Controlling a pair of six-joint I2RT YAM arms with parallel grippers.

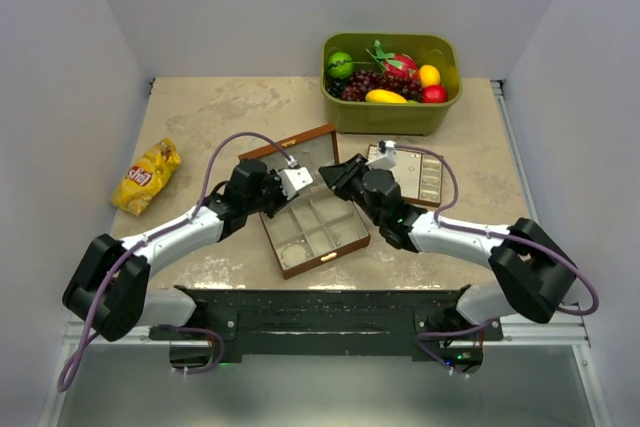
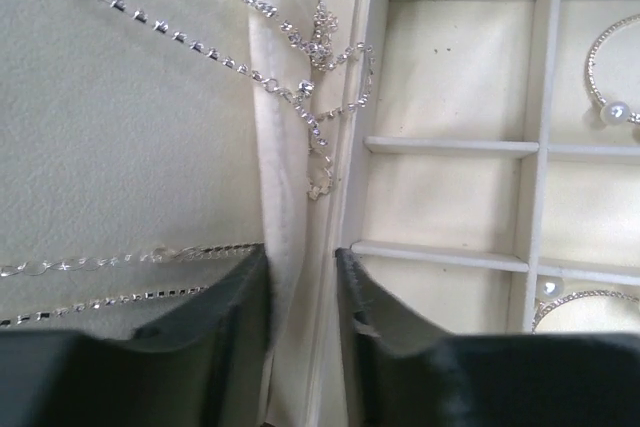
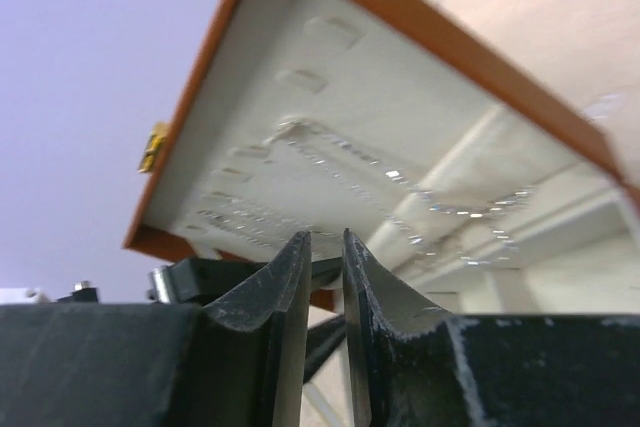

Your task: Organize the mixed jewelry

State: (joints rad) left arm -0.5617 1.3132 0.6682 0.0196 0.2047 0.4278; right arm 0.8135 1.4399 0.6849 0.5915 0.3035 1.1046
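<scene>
Just beyond left gripper [image 2: 301, 257], chain [image 2: 300, 90] over padded hinge [image 2: 277, 162], jaws apart astride it, right gripper [image 3: 325, 242] barely parted.

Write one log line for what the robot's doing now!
left gripper: astride padded hinge edge | right gripper: slightly open, empty, by lid | chain: draped over edge

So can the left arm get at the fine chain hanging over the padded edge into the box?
Probably yes. The chain lies just ahead of the left gripper, which straddles the same padded edge; nothing sits between them. The compartment divider beside it may crowd one finger.
</scene>
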